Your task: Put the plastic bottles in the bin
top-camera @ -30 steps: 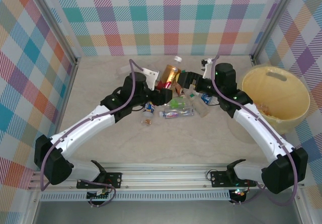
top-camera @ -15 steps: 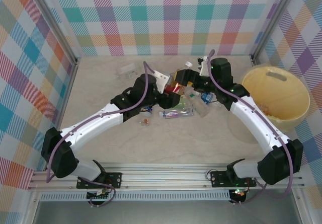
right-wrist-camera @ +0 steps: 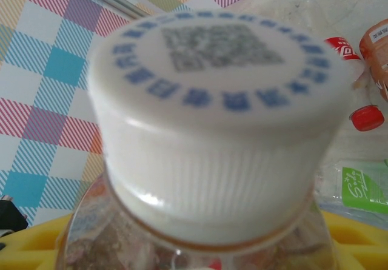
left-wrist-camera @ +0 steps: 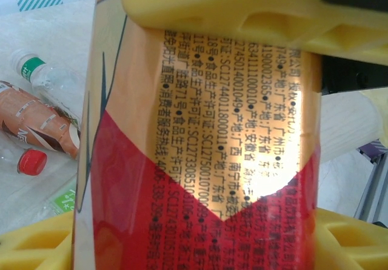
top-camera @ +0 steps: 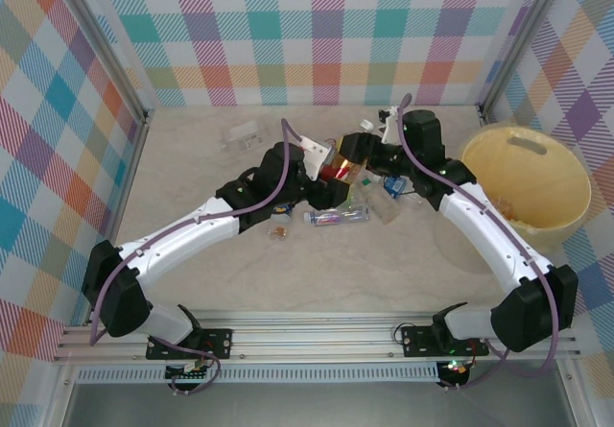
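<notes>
Orange-red bottle (left-wrist-camera: 182, 179) clamped between left tool (left-wrist-camera: 242, 130) pads

Soft-coloured checked panels close the space on three sides: a plaid back wall (top-camera: 317, 34), a plaid left wall (top-camera: 48, 158) and a plaid right wall (top-camera: 585, 62). Grey metal corner posts (top-camera: 110, 58) stand where they meet. The pale beige marbled bench (top-camera: 336, 273) is evenly lit, and a silver aluminium rail (top-camera: 317, 336) runs along its near edge.

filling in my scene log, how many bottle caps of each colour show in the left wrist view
red cap: 1
white cap: 1
total: 2
</notes>
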Available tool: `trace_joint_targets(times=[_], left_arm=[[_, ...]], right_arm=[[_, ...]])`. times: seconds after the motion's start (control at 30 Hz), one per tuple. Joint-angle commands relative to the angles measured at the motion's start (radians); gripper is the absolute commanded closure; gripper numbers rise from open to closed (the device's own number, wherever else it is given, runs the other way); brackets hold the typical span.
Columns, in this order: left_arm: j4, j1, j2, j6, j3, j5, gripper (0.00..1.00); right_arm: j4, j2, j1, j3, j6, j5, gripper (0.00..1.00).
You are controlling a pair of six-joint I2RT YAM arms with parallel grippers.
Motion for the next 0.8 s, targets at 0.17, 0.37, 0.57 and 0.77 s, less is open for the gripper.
trace_joint_targets(times=[0.17,0.37,0.57,0.77], left_arm=[[0.035,-0.015,-0.014,0.016,0.021,-0.018,0.1],[0.101,-0.009,-0.084,0.011,-0.035,-0.016,0.0],[0.195,0.024,-0.176,-0.042,-0.118,-0.037,0.0],[0.207,0.043,-0.256,-0.127,-0.192,-0.368,0.0]], right_arm=[[0.0,-0.046,0.01,-0.018,-0.038,0.078,0.47],[-0.038,-0.061,0.007,-0.004,-0.069,0.127,0.5],[-0.115,-0.073,0.003,0.036,-0.152,0.197,0.51],[-0.186,-0.114,-0.009,0.063,-0.236,0.3,0.51]])
